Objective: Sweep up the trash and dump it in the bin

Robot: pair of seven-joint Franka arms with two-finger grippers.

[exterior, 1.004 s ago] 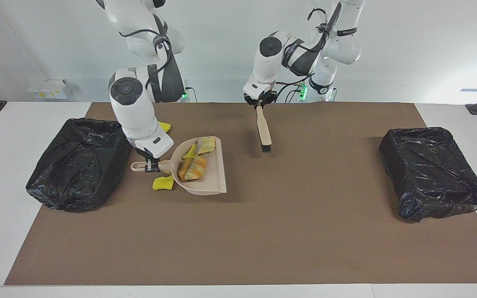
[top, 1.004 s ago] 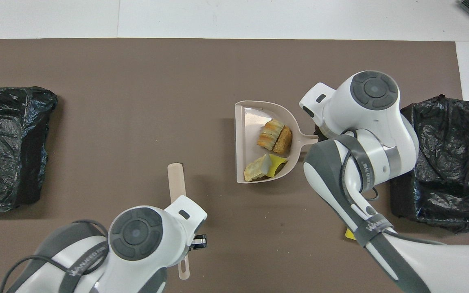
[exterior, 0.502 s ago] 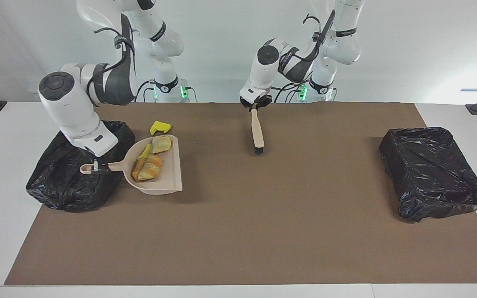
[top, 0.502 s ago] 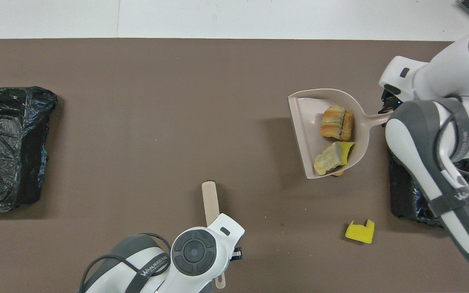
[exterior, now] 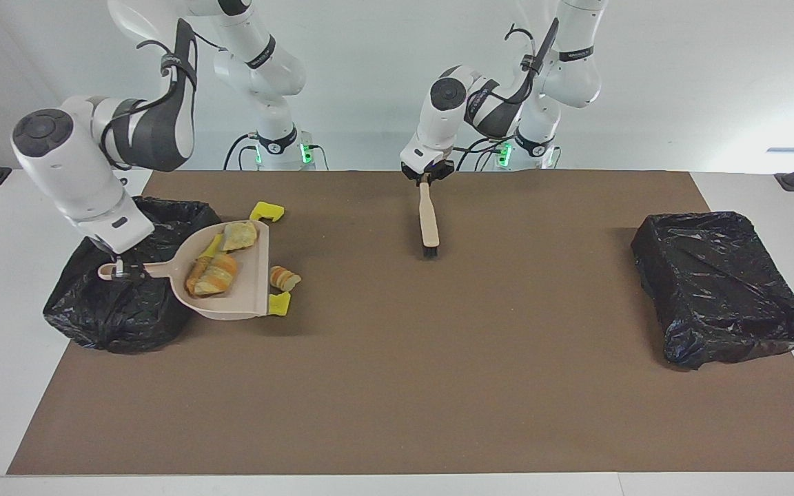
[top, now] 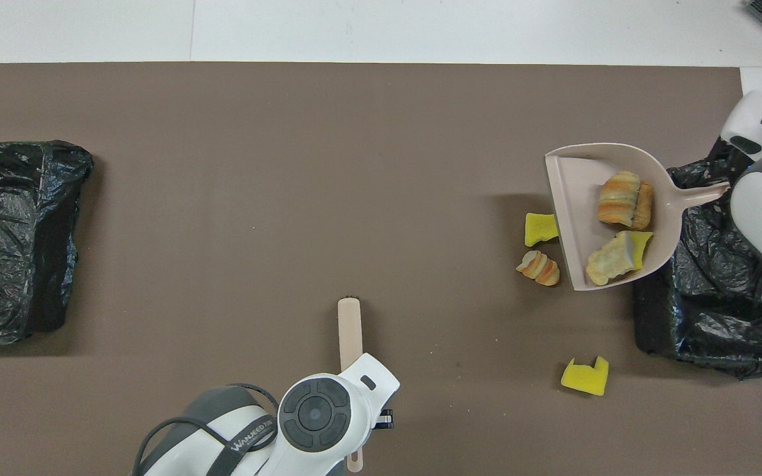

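Observation:
My right gripper (exterior: 120,270) is shut on the handle of the beige dustpan (exterior: 252,293), held up over the edge of the black-lined bin (exterior: 94,317) at the right arm's end. Trash lies in the pan (top: 576,192): a striped bread chunk (exterior: 212,273) and a bread piece with a yellow sponge (exterior: 237,235). On the mat beside the pan's lip lie a bread chunk (exterior: 284,278) and a yellow sponge piece (exterior: 278,304). Another yellow sponge (exterior: 267,211) lies nearer the robots. My left gripper (exterior: 426,175) is shut on the brush (exterior: 428,217), bristles down on the mat.
A second black-lined bin (exterior: 721,289) stands at the left arm's end of the table. A brown mat (exterior: 438,379) covers the table, with white table edge around it. In the overhead view the right arm's elbow hangs over the bin (top: 718,311).
My right arm has carried the loaded dustpan from the mat toward the bin at its end, uncovering a bread chunk and a sponge piece. The brush has drawn back slightly toward the robots.

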